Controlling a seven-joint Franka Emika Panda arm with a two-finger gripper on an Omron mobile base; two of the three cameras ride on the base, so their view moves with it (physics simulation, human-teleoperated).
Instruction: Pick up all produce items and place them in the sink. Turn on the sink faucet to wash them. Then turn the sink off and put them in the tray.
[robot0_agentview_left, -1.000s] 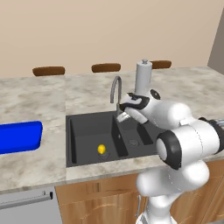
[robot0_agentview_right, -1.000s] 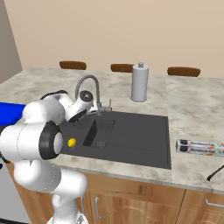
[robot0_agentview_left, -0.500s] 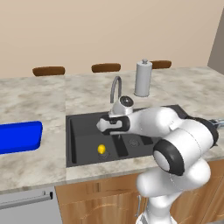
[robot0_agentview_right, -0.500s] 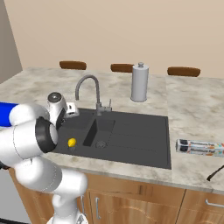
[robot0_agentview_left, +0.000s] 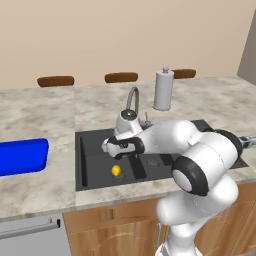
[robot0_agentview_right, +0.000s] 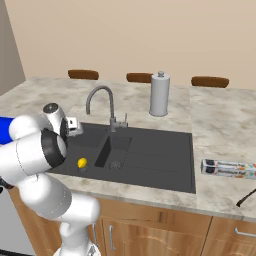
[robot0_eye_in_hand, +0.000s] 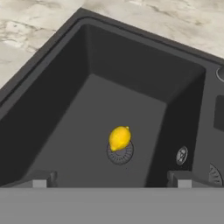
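Gripper (robot0_agentview_left: 111, 146) is hanging over the sink (robot0_agentview_left: 95, 142) in the left base view, the lemon (robot0_agentview_left: 116, 170) lying below it on the basin floor. Hand view: fingers (robot0_eye_in_hand: 41, 179) are standing wide apart, lemon (robot0_eye_in_hand: 119, 138) sitting between and beyond them, on the drain (robot0_eye_in_hand: 120, 153).

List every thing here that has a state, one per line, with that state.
claw: open, empty, above the basin with the lemon.
lemon: lying on the basin floor, at the round drain, not held.
sink: holds the lemon; no water visible.
faucet: upright, no stream visible.
blue tray: on the counter beside the sink, nothing visible in it.
paper-towel roll: standing upright behind the sink.
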